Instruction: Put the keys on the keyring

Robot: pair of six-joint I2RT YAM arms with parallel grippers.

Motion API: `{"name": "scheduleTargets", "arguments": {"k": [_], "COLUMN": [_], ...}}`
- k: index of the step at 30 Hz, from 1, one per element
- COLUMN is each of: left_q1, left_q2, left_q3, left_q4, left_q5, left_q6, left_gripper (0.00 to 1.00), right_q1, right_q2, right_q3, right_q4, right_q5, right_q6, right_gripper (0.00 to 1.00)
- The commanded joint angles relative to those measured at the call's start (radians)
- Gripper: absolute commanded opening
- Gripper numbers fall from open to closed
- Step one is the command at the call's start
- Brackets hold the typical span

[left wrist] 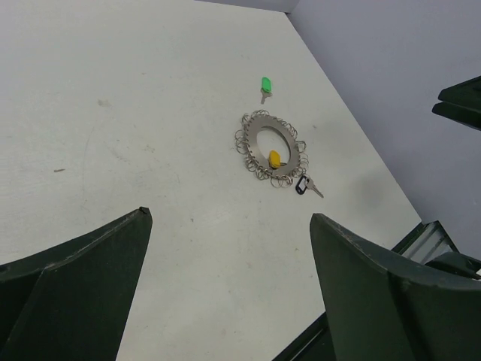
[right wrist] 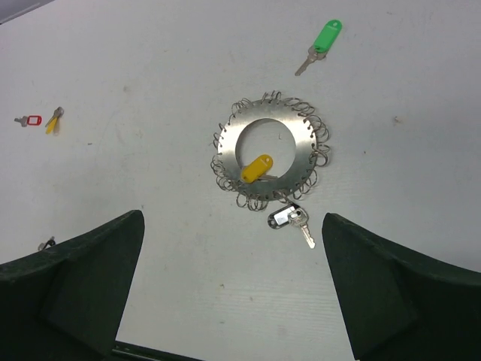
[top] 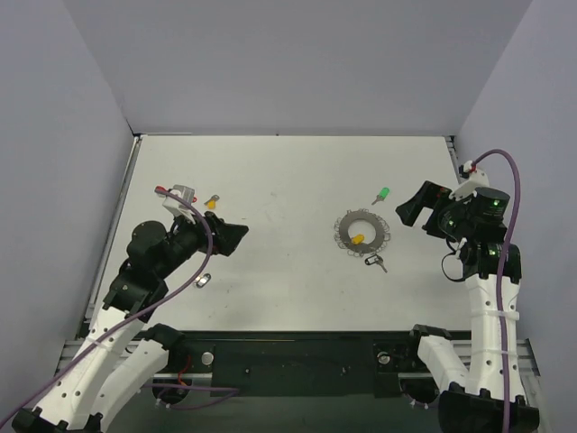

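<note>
The keyring is a silver hoop with a lacy rim, lying flat right of the table's centre. It also shows in the left wrist view and the right wrist view. A yellow key lies across its hollow centre. A dark grey key touches its near rim. A green key lies just beyond it. A red key and a yellow-orange key lie at the far left. My left gripper is open and empty, left of the ring. My right gripper is open and empty, right of the ring.
Another small silvery key lies near the left arm, close to the table's front edge. Grey walls enclose the table on the left, back and right. The dark base rail runs along the near edge.
</note>
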Motion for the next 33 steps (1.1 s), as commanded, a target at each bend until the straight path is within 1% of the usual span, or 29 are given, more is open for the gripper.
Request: {"name": "scheduleTargets", "arguments": {"k": [1, 3, 4, 5, 6, 7, 8, 9, 10, 12, 15, 16, 17, 18, 19, 20, 21, 23, 24, 26, 28, 31, 32, 33], "left_q1": [0.013, 0.016, 0.016, 0.021, 0.025, 0.028, 0.03, 0.031, 0.033, 0.034, 0.034, 0.034, 0.034, 0.034, 0.034, 0.034, 0.034, 0.034, 0.034, 0.034, 0.041, 0.057, 0.065, 0.082], "left_q2": [0.019, 0.053, 0.065, 0.1, 0.117, 0.157, 0.176, 0.215, 0.234, 0.28, 0.312, 0.337, 0.357, 0.408, 0.429, 0.47, 0.482, 0.509, 0.528, 0.567, 0.613, 0.705, 0.769, 0.804], "left_q3": [-0.004, 0.002, 0.014, 0.022, 0.034, 0.042, 0.059, 0.068, 0.085, 0.097, 0.1, 0.112, 0.128, 0.182, 0.21, 0.259, 0.292, 0.318, 0.324, 0.333, 0.344, 0.419, 0.439, 0.488], "left_q4": [0.012, -0.018, -0.029, -0.046, -0.052, -0.066, -0.072, -0.086, -0.089, -0.084, -0.061, -0.086, -0.118, -0.228, -0.279, -0.364, -0.396, -0.446, -0.468, -0.479, -0.466, -0.439, -0.427, -0.422], "left_q5": [-0.027, -0.067, -0.079, -0.106, -0.114, -0.122, -0.124, -0.131, -0.128, -0.127, -0.102, -0.096, -0.12, -0.152, -0.229, -0.264, -0.298, -0.32, -0.331, -0.367, -0.374, -0.389, -0.392, -0.394], "left_q6": [0.038, 0.063, 0.092, 0.1, 0.115, 0.123, 0.132, 0.134, 0.137, 0.132, 0.123, 0.138, 0.158, 0.193, 0.216, 0.25, 0.259, 0.281, 0.281, 0.278, 0.272, 0.278, 0.279, 0.285], "left_gripper": [0.97, 0.97, 0.97, 0.97, 0.97, 0.97, 0.97, 0.97, 0.97, 0.97, 0.97, 0.96, 0.96, 0.95, 0.95, 0.94, 0.94, 0.94, 0.92, 0.92, 0.91, 0.88, 0.87, 0.84], "right_q1": [-0.009, -0.009, -0.006, 0.0, 0.009, 0.056, 0.089, 0.136, 0.161, 0.19, 0.19, 0.19, 0.19, 0.189, 0.187, 0.186, 0.183, 0.178, 0.146, 0.126, 0.12, 0.121, 0.121, 0.123], "right_q2": [0.027, 0.055, 0.067, 0.107, 0.127, 0.167, 0.181, 0.202, 0.202, 0.196, 0.187, 0.176, 0.173, 0.167, 0.164, 0.162, 0.161, 0.159, 0.158, 0.15, 0.142, 0.135, 0.13, 0.127], "right_q3": [0.006, 0.018, 0.021, 0.024, 0.044, 0.059, 0.095, 0.104, 0.113, 0.104, 0.072, 0.06, 0.038, 0.031, 0.003, -0.009, -0.04, -0.068, -0.069, -0.072, -0.08, -0.089, -0.089, -0.088], "right_q4": [0.032, 0.023, 0.015, 0.002, -0.062, -0.111, -0.185, -0.221, -0.239, -0.23, -0.206, -0.199, -0.184, -0.176, -0.154, -0.143, -0.117, -0.091, -0.092, -0.089, -0.086, -0.084, -0.084, -0.084], "right_q5": [-0.022, -0.11, -0.207, -0.263, -0.364, -0.371, -0.327, -0.298, -0.226, -0.187, -0.207, -0.211, -0.219, -0.222, -0.236, -0.243, -0.266, -0.3, -0.306, -0.326, -0.362, -0.385, -0.388, -0.394], "right_q6": [-0.02, -0.077, -0.1, -0.19, -0.249, -0.375, -0.436, -0.527, -0.563, -0.585, -0.594, -0.599, -0.6, -0.602, -0.602, -0.596, -0.59, -0.576, -0.574, -0.565, -0.564, -0.561, -0.558, -0.558], "right_gripper": [1.0, 1.0, 1.0, 1.0, 1.0, 1.0, 1.0, 1.0, 1.0, 1.0, 1.0, 1.0, 1.0, 1.0, 1.0, 1.0, 1.0, 1.0, 1.0, 1.0, 1.0, 1.0, 1.0, 1.0]}}
